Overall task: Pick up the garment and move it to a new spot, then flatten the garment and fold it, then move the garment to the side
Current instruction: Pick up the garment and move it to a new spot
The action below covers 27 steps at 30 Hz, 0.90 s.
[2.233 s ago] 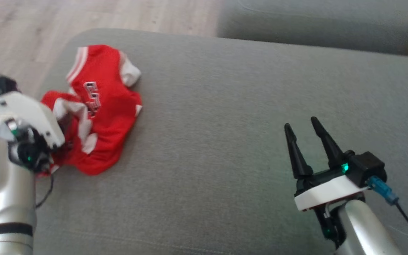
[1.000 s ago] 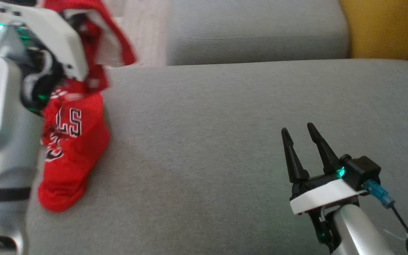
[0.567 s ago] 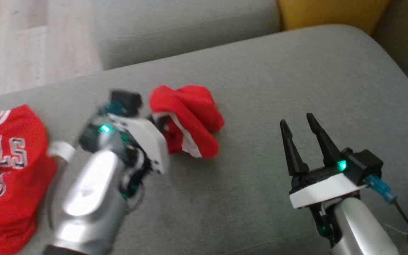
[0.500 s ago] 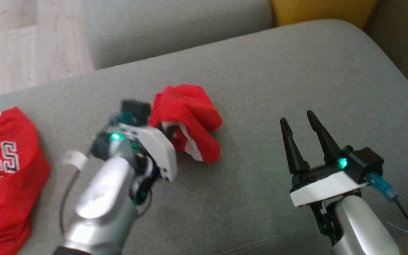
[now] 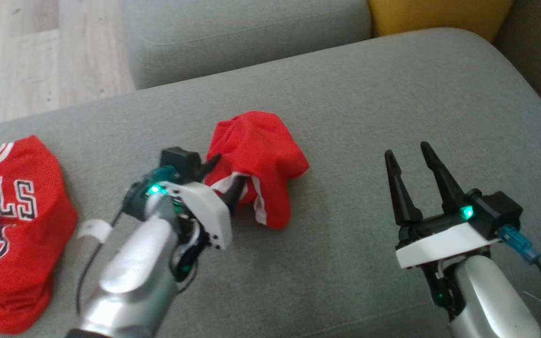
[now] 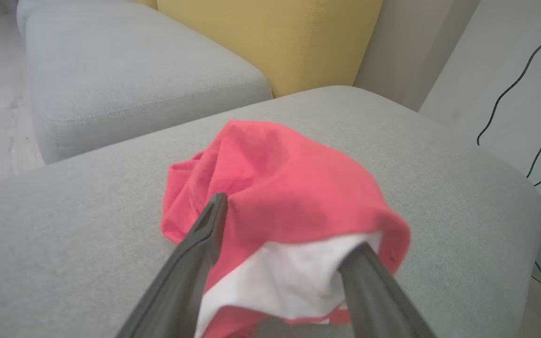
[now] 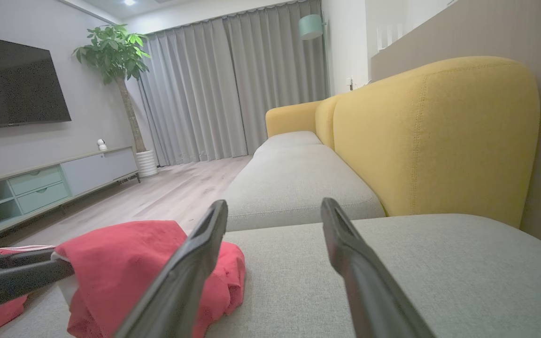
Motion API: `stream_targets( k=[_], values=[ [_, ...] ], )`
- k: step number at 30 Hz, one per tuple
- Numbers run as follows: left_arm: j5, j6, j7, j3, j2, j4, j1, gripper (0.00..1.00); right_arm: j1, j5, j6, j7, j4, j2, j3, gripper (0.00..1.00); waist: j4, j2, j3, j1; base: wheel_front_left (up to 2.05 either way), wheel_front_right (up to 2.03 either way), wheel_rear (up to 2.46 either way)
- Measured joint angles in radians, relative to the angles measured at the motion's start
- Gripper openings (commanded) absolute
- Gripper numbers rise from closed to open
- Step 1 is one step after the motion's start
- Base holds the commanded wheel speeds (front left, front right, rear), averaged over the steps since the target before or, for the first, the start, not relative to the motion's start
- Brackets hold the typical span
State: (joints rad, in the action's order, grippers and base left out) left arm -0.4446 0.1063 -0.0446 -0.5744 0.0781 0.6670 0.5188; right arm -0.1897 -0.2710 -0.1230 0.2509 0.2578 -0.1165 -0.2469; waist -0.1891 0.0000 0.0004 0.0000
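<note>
The left gripper (image 5: 229,167) has its jaws spread wide. The crumpled red garment (image 5: 263,148) lies on the grey sofa cushion (image 5: 383,94) between and just beyond them, its white trim draped over one fingertip. The right gripper (image 5: 406,149) is open and empty, well apart from the garment. A red lettered jersey (image 5: 17,211) lies well to the left of the left jaws.

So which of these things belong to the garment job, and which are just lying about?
In the job:
- red garment with white trim, crumpled between the open fingers of the left gripper
- grey cushion it lies on

Lying about:
- lettered red jersey, apart at the cushion's left end
- yellow backrest
- plant
- television
</note>
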Motion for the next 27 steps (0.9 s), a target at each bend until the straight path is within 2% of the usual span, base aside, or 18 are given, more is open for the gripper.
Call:
stream_targets(
  k=[2, 3, 5, 9, 12, 15, 19, 24, 27],
  values=[
    [-0.015, 0.0, 0.028, 0.005, 0.041, -0.058, -0.011, 1.0, 0.003, 0.002, 0.0, 0.0, -0.002, -0.005, 0.009, 1.0, 0.018, 0.0, -0.007, 0.0, 0.0, 0.0, 0.0],
    [-0.015, 0.0, 0.028, 0.005, 0.041, -0.058, -0.011, 1.0, 0.003, 0.002, 0.0, 0.0, -0.002, -0.005, 0.009, 1.0, 0.018, 0.0, -0.007, 0.0, 0.0, 0.0, 0.0],
    [-0.031, -0.001, 0.056, 0.015, 0.088, -0.123, -0.045, 1.0, 0.016, 0.007, 0.0, 0.0, -0.005, -0.011, 0.016, 1.0, 0.036, 0.0, -0.014, 0.0, 0.0, 0.0, 0.0],
    [-0.067, -0.06, 0.087, 0.073, 0.165, -0.251, -0.177, 1.0, 0.041, 0.009, 0.0, 0.0, -0.007, -0.014, 0.02, 1.0, 0.061, 0.0, -0.025, 0.0, 0.0, 0.0, 0.0],
    [-0.098, -0.123, 0.06, 0.133, 0.193, -0.344, -0.288, 1.0, 0.041, 0.011, 0.0, 0.0, -0.013, -0.014, 0.022, 1.0, 0.07, 0.0, -0.03, 0.0, 0.0, 0.0, 0.0],
    [-0.121, -0.19, -0.029, 0.207, 0.196, -0.43, -0.375, 1.0, 0.043, 0.013, 0.0, 0.0, -0.019, -0.014, 0.026, 1.0, 0.076, 0.0, -0.03, 0.0, 0.0, 0.0, 0.0],
    [-0.119, -0.256, -0.154, 0.259, 0.181, -0.5, -0.461, 1.0, 0.073, 0.013, 0.0, 0.0, -0.026, -0.014, 0.034, 1.0, 0.083, 0.0, -0.031, 0.0, 0.0, 0.0, 0.0],
    [-0.048, -0.302, -0.204, 0.278, 0.15, -0.512, -0.552, 1.0, 0.115, 0.013, 0.0, 0.0, -0.05, -0.001, 0.072, 1.0, 0.091, 0.0, -0.031, 0.0, 0.0, 0.0, 0.0],
    [0.012, -0.304, -0.204, 0.314, 0.13, -0.543, -0.578, 1.0, 0.136, 0.016, 0.0, 0.0, -0.061, 0.008, 0.085, 1.0, 0.095, 0.0, -0.028, 0.0, 0.0, 0.0, 0.0]
  ],
)
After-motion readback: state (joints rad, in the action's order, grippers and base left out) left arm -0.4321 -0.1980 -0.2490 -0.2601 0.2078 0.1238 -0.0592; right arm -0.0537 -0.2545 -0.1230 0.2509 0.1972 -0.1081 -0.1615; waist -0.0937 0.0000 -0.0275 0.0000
